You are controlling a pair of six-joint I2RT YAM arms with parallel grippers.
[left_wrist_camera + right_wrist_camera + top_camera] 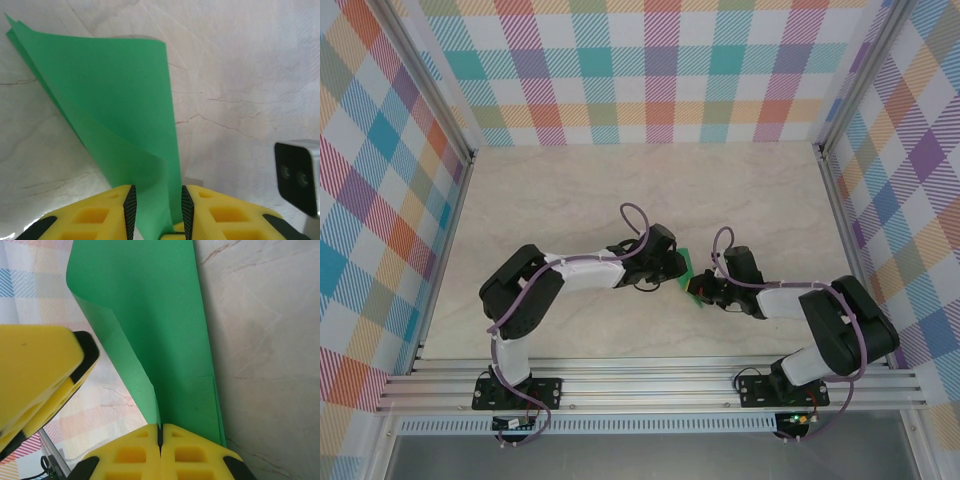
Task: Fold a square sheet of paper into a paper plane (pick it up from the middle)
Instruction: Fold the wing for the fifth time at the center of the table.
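Mid-fold, by the look of it: green paper [686,268] bent over in a loose curve, already creased into a narrow, layered shape, held between both grippers near the middle of the table [620,180]. Right gripper [160,429] pinched together on the sheet's lower edge. Left gripper [157,195] standing apart, paper running through the gap, not visibly pressed. Next move probably calls for closing left and flattening the bend squarely. Long axis leading away from the left fingers [131,205], ending in a sharp corner.

The top camera looks steeply down on the whole table [620,190] from its near edge. Each wrist camera sits close against the paper [115,110], facing out past its own jaws. All three views share the paper.
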